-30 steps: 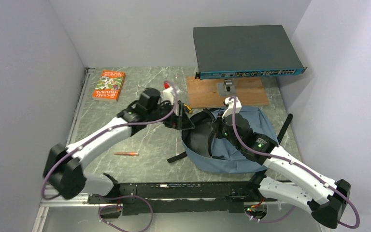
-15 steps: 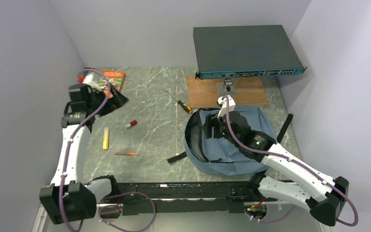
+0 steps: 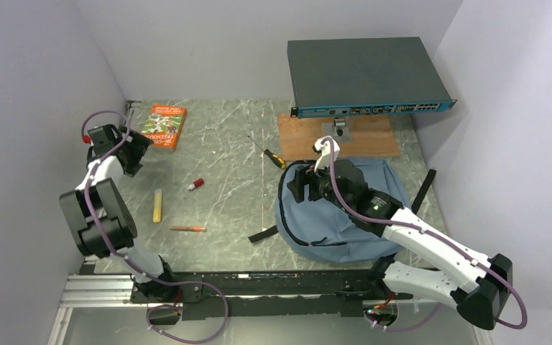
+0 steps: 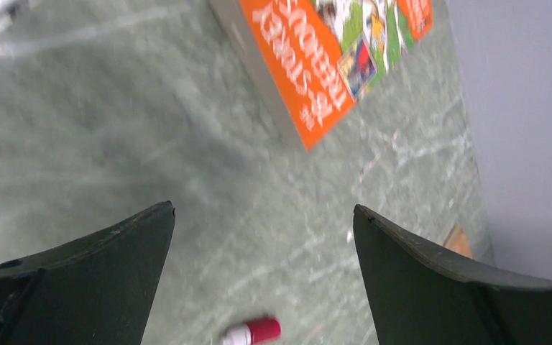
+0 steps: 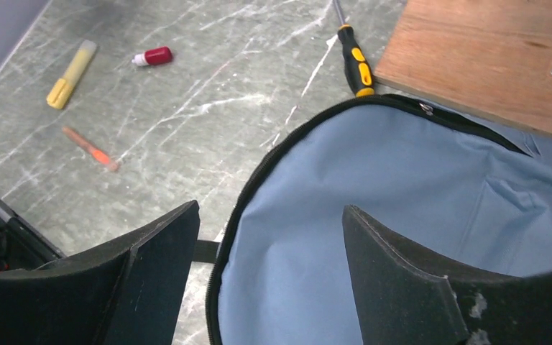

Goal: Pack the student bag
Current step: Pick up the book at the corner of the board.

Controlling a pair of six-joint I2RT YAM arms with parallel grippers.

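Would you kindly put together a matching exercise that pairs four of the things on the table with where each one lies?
Things:
1. orange book
2. screwdriver
3. yellow marker
4. student bag

Places:
A. on the right side, mouth covered by its flap
B. beside a thin orange pen
C. in the far-left corner
D. at the near-left corner of the wooden board

Pairs: 1-C, 2-D, 3-B, 4-A
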